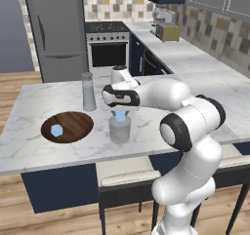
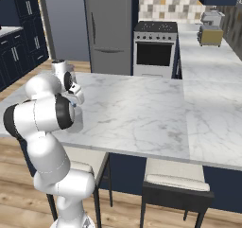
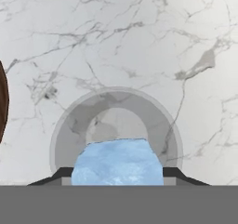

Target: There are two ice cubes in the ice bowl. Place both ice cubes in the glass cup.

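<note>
My gripper (image 1: 119, 113) hangs straight above the glass cup (image 1: 119, 129), shut on one pale-blue ice cube (image 1: 119, 116) that sits just over the cup's mouth. In the hand view the held ice cube (image 3: 116, 162) fills the space between the two dark fingertips (image 3: 56, 175), and the cup's round rim (image 3: 116, 92) lies directly beneath it. The other ice cube (image 1: 56, 130) rests in the dark wooden ice bowl (image 1: 73, 122), left of the cup on the marble counter. The bowl's edge (image 3: 2, 102) shows at the hand view's left border.
A tall grey capped bottle (image 1: 88, 91) stands behind and left of the cup, close to the bowl's far rim. Stools (image 1: 128, 173) sit under the counter's front edge. A stove (image 1: 108, 48) and fridge (image 1: 58, 29) stand beyond the counter.
</note>
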### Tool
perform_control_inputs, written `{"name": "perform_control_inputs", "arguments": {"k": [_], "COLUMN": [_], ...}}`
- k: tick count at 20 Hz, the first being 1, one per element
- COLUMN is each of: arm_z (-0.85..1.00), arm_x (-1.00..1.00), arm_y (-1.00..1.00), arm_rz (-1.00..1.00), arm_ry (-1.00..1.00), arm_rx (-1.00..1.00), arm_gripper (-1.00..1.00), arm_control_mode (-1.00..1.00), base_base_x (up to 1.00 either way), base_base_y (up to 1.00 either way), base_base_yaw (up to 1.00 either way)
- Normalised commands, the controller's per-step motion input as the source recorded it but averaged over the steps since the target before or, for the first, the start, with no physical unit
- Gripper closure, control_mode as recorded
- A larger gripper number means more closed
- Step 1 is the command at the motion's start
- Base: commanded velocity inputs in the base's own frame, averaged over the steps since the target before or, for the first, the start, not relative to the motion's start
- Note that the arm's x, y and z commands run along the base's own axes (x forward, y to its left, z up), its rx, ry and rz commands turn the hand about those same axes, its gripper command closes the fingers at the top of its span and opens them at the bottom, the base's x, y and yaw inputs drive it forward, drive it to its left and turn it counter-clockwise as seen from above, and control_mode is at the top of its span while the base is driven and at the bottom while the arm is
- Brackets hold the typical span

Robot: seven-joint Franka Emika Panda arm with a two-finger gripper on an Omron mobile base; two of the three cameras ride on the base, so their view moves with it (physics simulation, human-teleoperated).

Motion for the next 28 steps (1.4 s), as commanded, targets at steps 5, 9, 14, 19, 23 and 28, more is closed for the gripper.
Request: {"name": "perform_control_inputs", "arguments": {"k": [5,9,14,19,23,28], "arm_z": [-0.05,-0.17,-0.15,-0.09,-0.03,-0.03], "arm_x": [0.03,0.0,0.0,0.02,0.06,0.09], "arm_y": [0.0,0.0,0.0,0.0,0.0,0.0], "arm_rz": [0.0,0.0,0.0,0.0,0.0,0.0], "arm_ry": [0.0,0.02,0.01,0.0,0.0,0.0], "arm_rx": [0.0,-0.01,-0.01,0.0,0.0,0.0], "arm_gripper": [1.0,1.0,1.0,1.0,1.0,1.0], "arm_control_mode": [-1.0,-1.0,-1.0,-1.0,-1.0,-1.0], "base_base_x": [0.0,0.0,0.0,0.0,0.0,0.0], "base_base_y": [0.0,0.0,0.0,0.0,0.0,0.0], "base_base_yaw": [0.0,0.0,0.0,0.0,0.0,0.0]}}
